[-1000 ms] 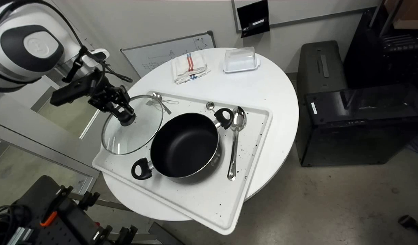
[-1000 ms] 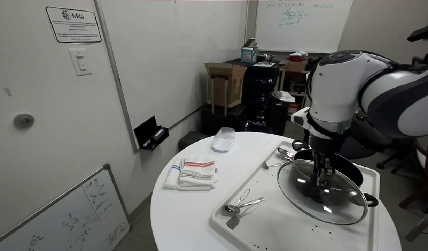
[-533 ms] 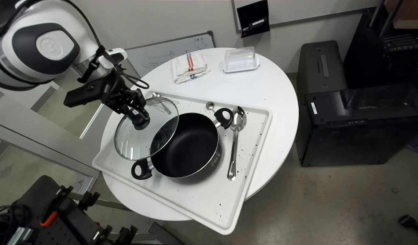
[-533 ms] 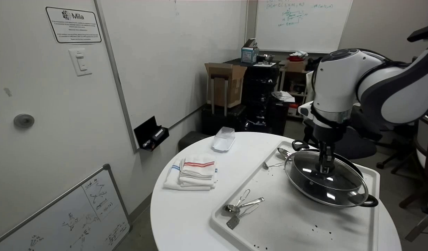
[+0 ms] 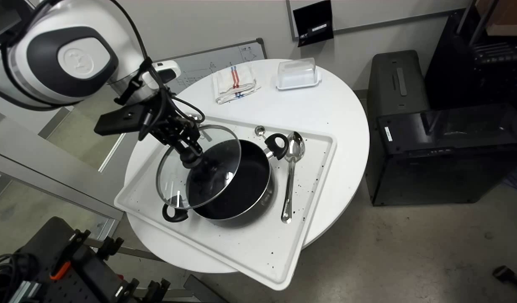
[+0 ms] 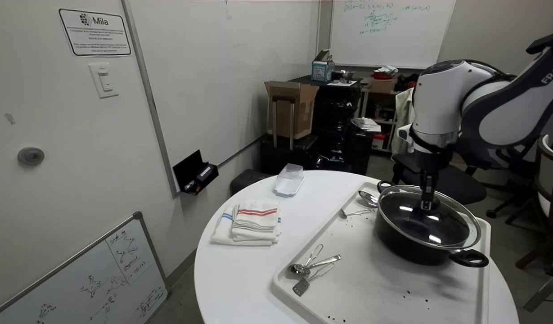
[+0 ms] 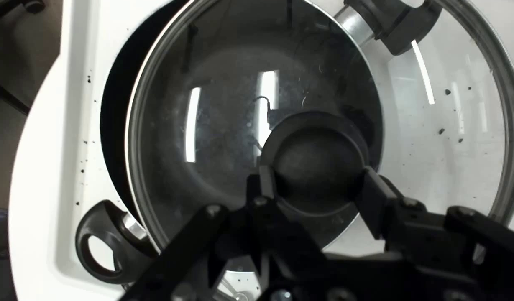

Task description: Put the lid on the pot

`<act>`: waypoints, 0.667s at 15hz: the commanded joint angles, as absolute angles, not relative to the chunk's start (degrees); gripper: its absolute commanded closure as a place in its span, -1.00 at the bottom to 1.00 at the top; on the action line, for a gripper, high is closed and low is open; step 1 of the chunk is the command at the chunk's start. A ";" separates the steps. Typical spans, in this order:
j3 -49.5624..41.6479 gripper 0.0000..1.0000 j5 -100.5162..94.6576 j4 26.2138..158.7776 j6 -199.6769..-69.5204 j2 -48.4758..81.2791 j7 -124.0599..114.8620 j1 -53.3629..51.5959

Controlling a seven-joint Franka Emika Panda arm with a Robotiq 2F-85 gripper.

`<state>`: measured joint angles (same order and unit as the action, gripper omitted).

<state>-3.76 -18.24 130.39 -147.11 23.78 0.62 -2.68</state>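
Lid (image 5: pixel 205 179) and pot (image 5: pixel 250 185) overlap only in part in an exterior view: the clear glass hangs over one side of the black opening, and the rest lies bare. The gripper (image 5: pixel 191 152) is clamped on the dark knob (image 5: pixel 191 161) at the lid's middle, which I judge the best place to take hold, since smooth glass would likely slip. The pot sits on a white tray (image 5: pixel 250 252).

In an exterior view a handle (image 6: pixel 457 257) juts toward the tray's edge, and the lid seems to cap the pot almost fully, though I cannot tell whether they touch. The lid is likely stiff, fairly light and brittle, so its edge could chip.

In the wrist view the pads (image 7: pixel 267 182) bear on the knob from both sides. The metal rim (image 7: pixel 135 125) leaves a dark crescent of pot uncovered on the left and overhangs the tray on the right. A round knob may let the lid swivel or tip; the next move calls for a gentle slide toward that crescent, then slow lowering
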 commanded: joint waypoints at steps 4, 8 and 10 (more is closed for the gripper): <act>-5.29 0.51 -15.37 127.30 -144.75 24.71 -0.42 -0.38; -5.60 0.51 -13.46 125.39 -144.50 26.57 -0.76 0.65; -5.69 0.51 -12.56 124.43 -144.72 27.78 -1.00 0.96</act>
